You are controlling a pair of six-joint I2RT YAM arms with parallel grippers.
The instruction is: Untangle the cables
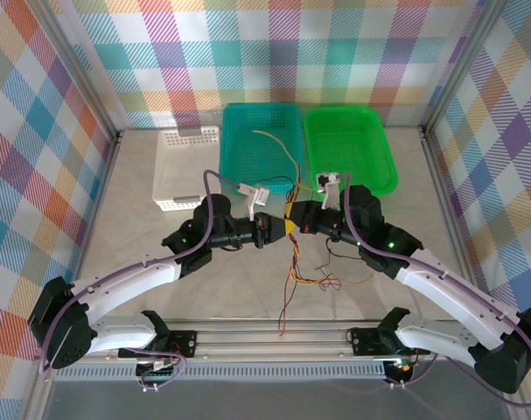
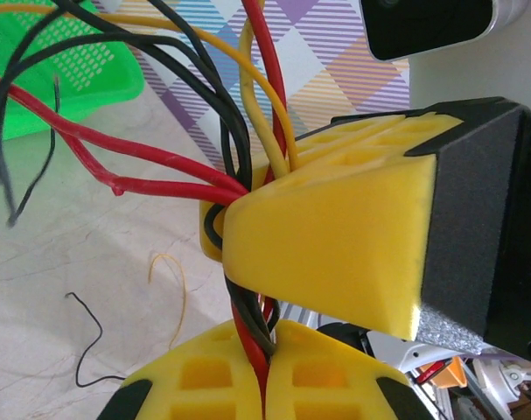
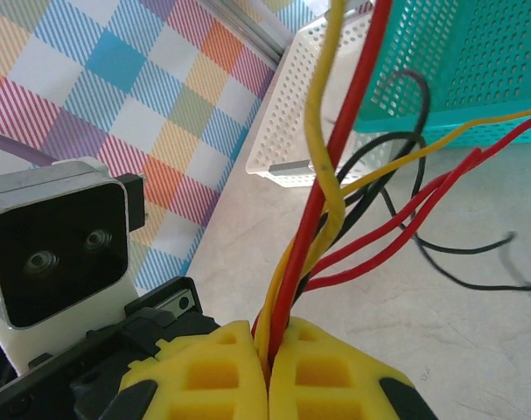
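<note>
L gripper [image 2: 267, 348]: yellow pads together, clamped on the cables [image 3: 320, 206]; sits just in front of teal basket [image 1: 263, 131], near its front edge
R gripper [image 3: 269, 350]: pads pinched tight on same bundle, tip-to-tip w/ L gripper, off teal basket's front-right corner
cables: red, yellow, orange, black strands bunched btwn the two grips; held clear of the table [image 1: 134, 223] at that spot
far side of grip: strands fan out toward teal basket; one pale yellow strand sticks up in the air above it, a dark one runs by its front rim
near side of grip: ends trail away from teal basket; small red/orange/yellow snarl on the tabletop there
loose bits: left wrist view has thin black wire [image 2: 90, 341] + short yellow wire [image 2: 173, 280] flat on table, apart from bundle
green basket [image 1: 348, 149]: right beside teal basket, on its right
white basket [image 1: 186, 166]: just left of teal basket
pad contact: left wrist view, R pad sits right over L pads w/ strands threading between; whether pads touch each other, can't tell
</note>
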